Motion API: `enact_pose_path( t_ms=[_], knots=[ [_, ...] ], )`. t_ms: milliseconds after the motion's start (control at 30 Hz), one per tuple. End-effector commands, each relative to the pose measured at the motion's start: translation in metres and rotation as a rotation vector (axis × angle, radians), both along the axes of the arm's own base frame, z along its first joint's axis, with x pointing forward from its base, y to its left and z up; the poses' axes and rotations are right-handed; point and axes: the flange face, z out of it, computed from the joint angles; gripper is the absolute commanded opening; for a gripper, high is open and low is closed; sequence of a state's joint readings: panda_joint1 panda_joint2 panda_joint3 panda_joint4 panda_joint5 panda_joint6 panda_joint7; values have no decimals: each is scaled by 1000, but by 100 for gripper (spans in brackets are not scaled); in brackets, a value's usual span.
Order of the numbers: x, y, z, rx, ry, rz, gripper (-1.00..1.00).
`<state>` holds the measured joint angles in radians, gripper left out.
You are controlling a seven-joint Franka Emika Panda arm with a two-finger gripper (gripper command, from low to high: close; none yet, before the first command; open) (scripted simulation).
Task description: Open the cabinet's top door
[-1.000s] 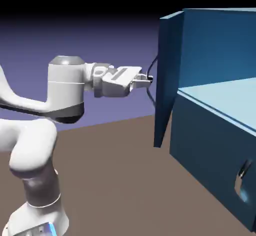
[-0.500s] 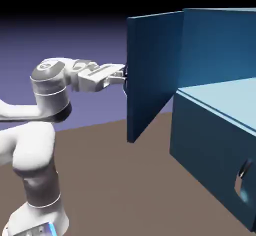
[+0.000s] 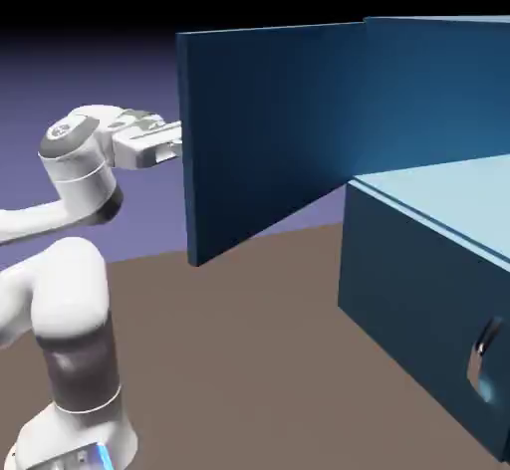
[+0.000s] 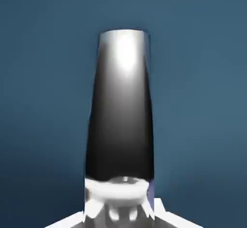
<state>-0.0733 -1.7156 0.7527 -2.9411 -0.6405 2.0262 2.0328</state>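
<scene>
The dark teal-blue cabinet (image 3: 428, 259) stands at the exterior view's right. Its top door (image 3: 269, 129) is swung far out to the left, showing its inner face. My gripper (image 3: 177, 145) meets the door's free left edge, where the fingertips and the handle are hidden behind the panel. In the hand view the dark bar handle (image 4: 120, 111) fills the middle against the blue door (image 4: 43, 101). The gripper (image 4: 120, 208) sits at the bar's lower end, its fingers closed around it.
The lower panel (image 3: 418, 299) is closed, with its small handle (image 3: 485, 344) at the lower right. A pale shelf surface (image 3: 448, 194) shows inside the opened upper space. The brown table (image 3: 249, 358) runs between my arm and the cabinet.
The door has swung much farther open to the left with my hand at its edge. The arm has pulled back and left. The gripper is still closed on the handle.
</scene>
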Motion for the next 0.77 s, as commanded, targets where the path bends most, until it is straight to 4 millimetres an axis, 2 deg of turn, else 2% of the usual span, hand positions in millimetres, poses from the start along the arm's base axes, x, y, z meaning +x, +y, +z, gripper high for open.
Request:
enact_pose_path(
  t_ms=[0,333,733],
  knots=[
    [-3,10,0,0,0,-23,-100],
    [-16,123,0,0,0,-249,-100],
    [-3,236,0,0,0,-473,-100]
  ],
)
